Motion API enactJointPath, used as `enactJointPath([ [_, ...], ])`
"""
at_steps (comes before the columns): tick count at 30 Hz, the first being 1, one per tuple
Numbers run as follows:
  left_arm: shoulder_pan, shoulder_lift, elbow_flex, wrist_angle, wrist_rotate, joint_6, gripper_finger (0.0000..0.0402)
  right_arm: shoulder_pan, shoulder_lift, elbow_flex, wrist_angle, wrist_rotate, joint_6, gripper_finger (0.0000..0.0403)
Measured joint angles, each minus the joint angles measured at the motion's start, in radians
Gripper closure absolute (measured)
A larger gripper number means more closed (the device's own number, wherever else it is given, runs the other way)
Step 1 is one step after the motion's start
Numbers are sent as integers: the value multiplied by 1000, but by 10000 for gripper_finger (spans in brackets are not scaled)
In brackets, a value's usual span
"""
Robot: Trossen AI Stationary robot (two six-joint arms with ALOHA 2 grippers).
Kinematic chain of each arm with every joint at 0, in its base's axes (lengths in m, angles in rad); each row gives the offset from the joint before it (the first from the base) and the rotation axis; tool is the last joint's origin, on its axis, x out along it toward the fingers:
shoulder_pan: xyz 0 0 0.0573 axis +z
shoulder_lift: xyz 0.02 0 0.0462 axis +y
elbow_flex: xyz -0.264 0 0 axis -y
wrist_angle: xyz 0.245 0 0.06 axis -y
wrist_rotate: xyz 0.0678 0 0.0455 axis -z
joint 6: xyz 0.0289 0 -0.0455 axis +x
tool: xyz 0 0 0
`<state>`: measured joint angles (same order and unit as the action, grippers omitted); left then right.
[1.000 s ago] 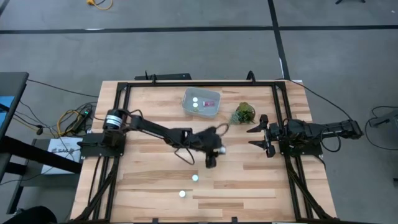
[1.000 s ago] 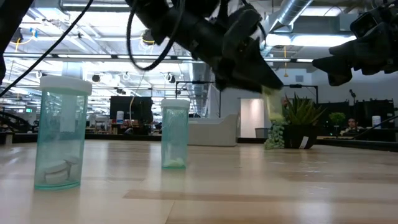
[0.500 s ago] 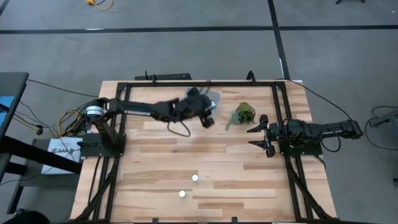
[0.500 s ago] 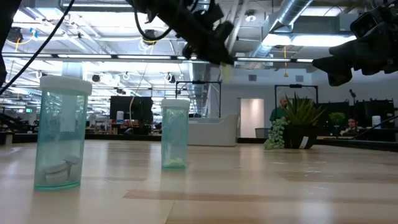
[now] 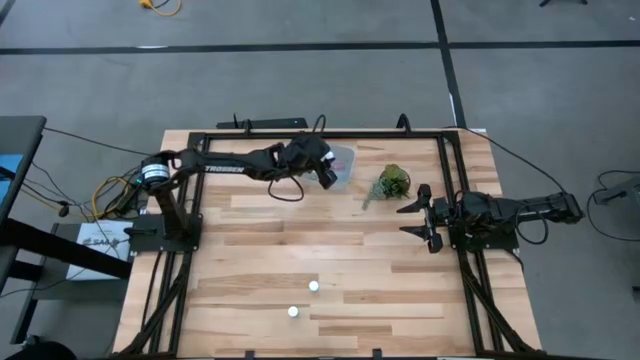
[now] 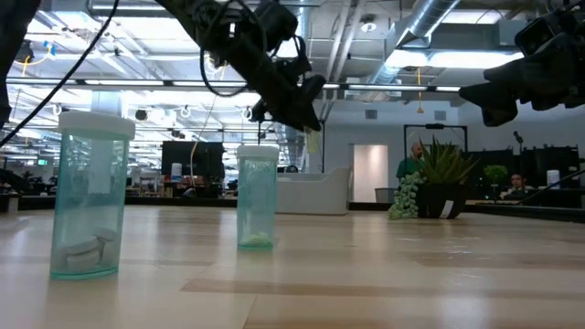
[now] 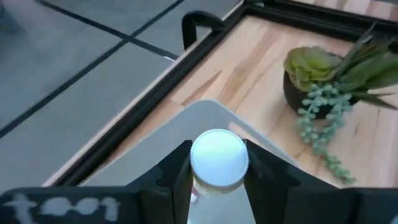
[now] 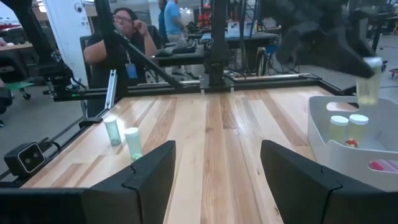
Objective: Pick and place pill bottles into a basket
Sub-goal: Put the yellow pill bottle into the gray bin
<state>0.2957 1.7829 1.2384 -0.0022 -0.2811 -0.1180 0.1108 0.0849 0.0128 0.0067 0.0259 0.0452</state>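
- Basket is seen at the far side of the table, just left of a small potted plant; its pale, rounded wall is also shown in the left wrist view and the right wrist view.
- The left gripper is held above the basket, with the left arm stretched across from the table's left edge.
- A white-capped pill bottle is clamped between the left gripper's two dark fingers, which are closed tight against its cap on both sides.
- In the low view the same bottle is seen hanging under the raised left gripper, clear of the table top.
- In the right wrist view the held bottle is shown hanging over the basket, inside which two white-capped bottles stand upright beside a pink-sided one lying flat.
- Two more bottles are left standing near the table's near edge, well apart from the basket; in the low view they appear as clear teal bottles with white caps.
- The right gripper is parked at the right side of the table, near the plant, with its fingers spread wide and nothing between them.
- A seated person is visible beyond the table in the right wrist view.
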Motion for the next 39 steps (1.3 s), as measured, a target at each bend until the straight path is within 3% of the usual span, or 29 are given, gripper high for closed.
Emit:
enactJointPath([
  [4,8,27,-31,94,25,-13,294,0,0,0,0,0,0,172],
  [12,14,102,-46,132,39,-26,295,0,0,0,0,-1,0,172],
  [29,23,117,-45,13,-57,-51,296,0,0,0,0,0,0,172],
  [39,30,117,-49,-8,-57,-52,296,0,0,0,0,0,0,172],
])
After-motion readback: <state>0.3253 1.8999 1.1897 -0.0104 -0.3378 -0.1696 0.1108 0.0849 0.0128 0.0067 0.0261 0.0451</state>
